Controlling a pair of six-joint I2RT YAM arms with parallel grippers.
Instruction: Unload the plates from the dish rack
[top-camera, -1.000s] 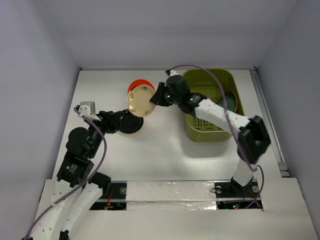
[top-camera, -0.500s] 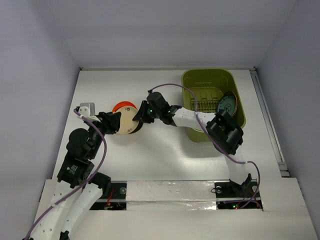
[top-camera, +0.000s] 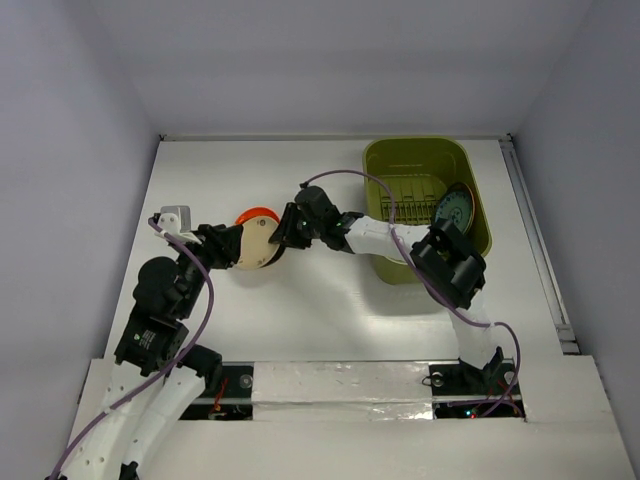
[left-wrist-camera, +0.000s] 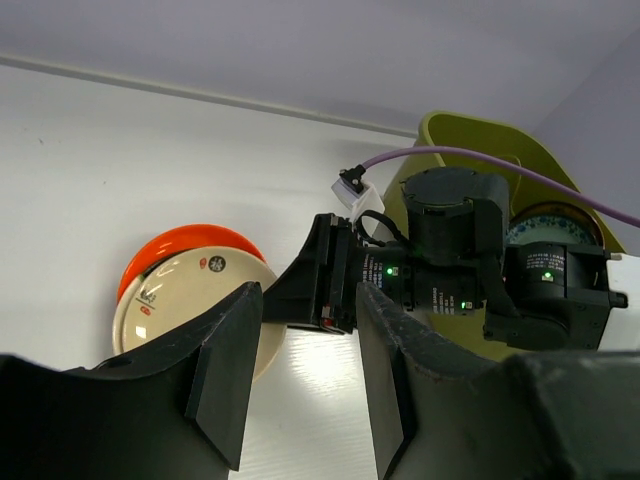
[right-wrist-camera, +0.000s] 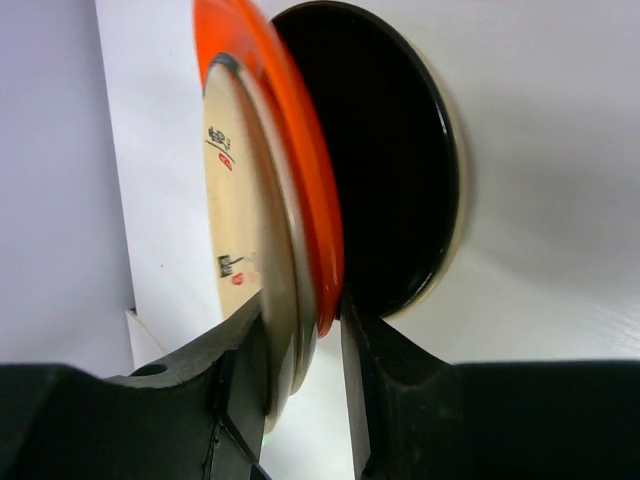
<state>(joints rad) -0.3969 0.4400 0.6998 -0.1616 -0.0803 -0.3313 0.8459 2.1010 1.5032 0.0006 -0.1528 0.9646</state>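
left gripper (left-wrist-camera: 308, 330) fills the 6 o'clock edge, its two dark fingers (left-wrist-camera: 225, 370) spread apart. beyond them, at 9 o'clock, a beige plate (left-wrist-camera: 185, 305) leans against an orange-red plate (left-wrist-camera: 180, 243), whose rim shows above it. right gripper (left-wrist-camera: 285, 298) reaches in from 3 o'clock and meets the beige plate's rim. the olive-green dish rack (left-wrist-camera: 470, 135) stands at 1 o'clock on the white table (left-wrist-camera: 100, 150), with a blue-teal plate (left-wrist-camera: 560, 222) inside. a purple cable (left-wrist-camera: 480, 153) arcs across the rack.
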